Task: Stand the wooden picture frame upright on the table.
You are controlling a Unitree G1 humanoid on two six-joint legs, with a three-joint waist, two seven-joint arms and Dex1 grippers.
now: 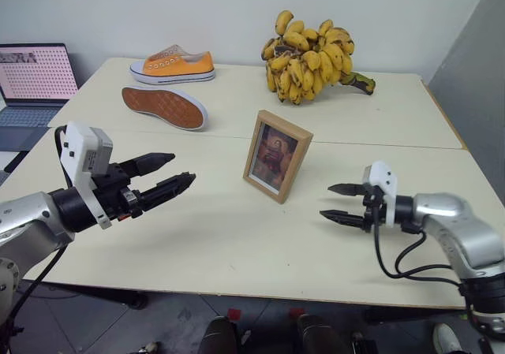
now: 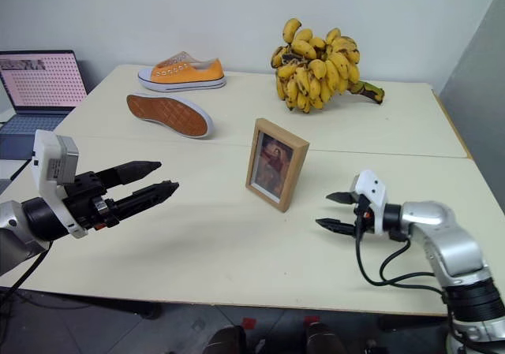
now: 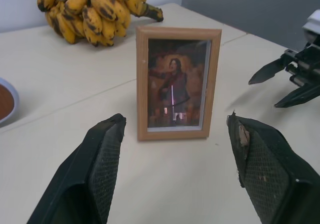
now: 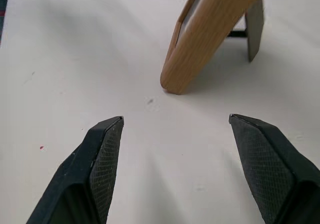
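The wooden picture frame [image 1: 276, 155] stands upright on its easel stand near the middle of the cream table [image 1: 237, 244], its brownish portrait facing me and slightly left. Neither gripper touches it. My left gripper [image 1: 175, 171] hovers to its left, open and empty, pointing at the frame [image 3: 176, 82]. Over on the frame's right, my right gripper [image 1: 338, 203] is open as well, nothing between its fingers. The right wrist view shows the frame's side edge [image 4: 210, 39] and the dark stand behind it.
A bunch of bananas [image 1: 312, 54] lies at the back right. Two orange shoes sit at the back left: one upright [image 1: 173, 65], one with its sole turned toward me [image 1: 164, 106]. A laptop [image 1: 33, 82] stands off the table's left end.
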